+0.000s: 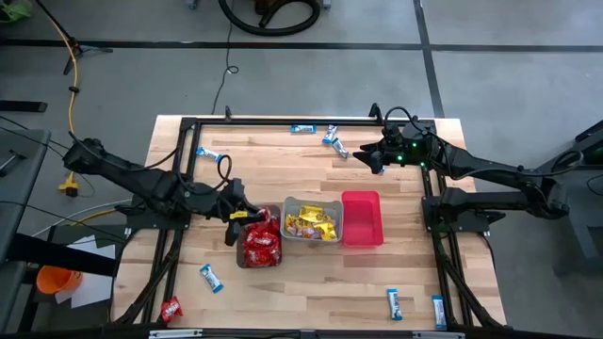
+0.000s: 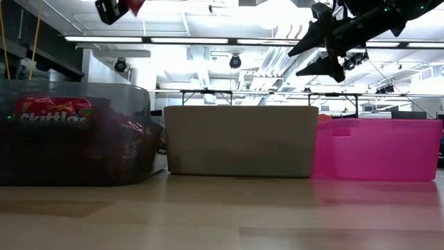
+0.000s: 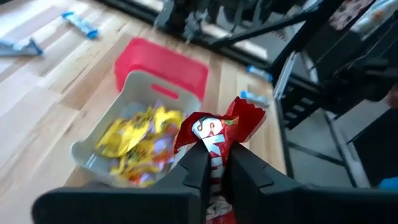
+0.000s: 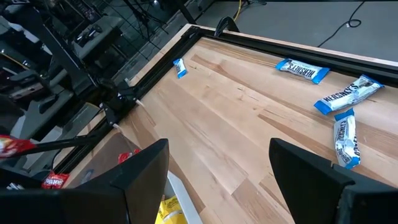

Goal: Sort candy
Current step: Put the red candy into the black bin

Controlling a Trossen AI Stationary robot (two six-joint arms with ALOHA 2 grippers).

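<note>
Sorting showed from above, where the left gripper (image 1: 236,213) hung over the brown bin (image 1: 239,256) of reds; its wrist view had the fingers (image 3: 198,163) pinched on a red packet (image 3: 214,134), seemingly for dropping there, and the right gripper (image 4: 217,163) gaped empty near blue bars (image 4: 346,94) far right.

From overhead we view the whole table (image 1: 311,282); at table height we face the grey bin (image 2: 239,139), also seen overhead.

"Skittles" on red packet (image 2: 54,115); "Hershey's" on blue bars (image 4: 303,71).
</note>
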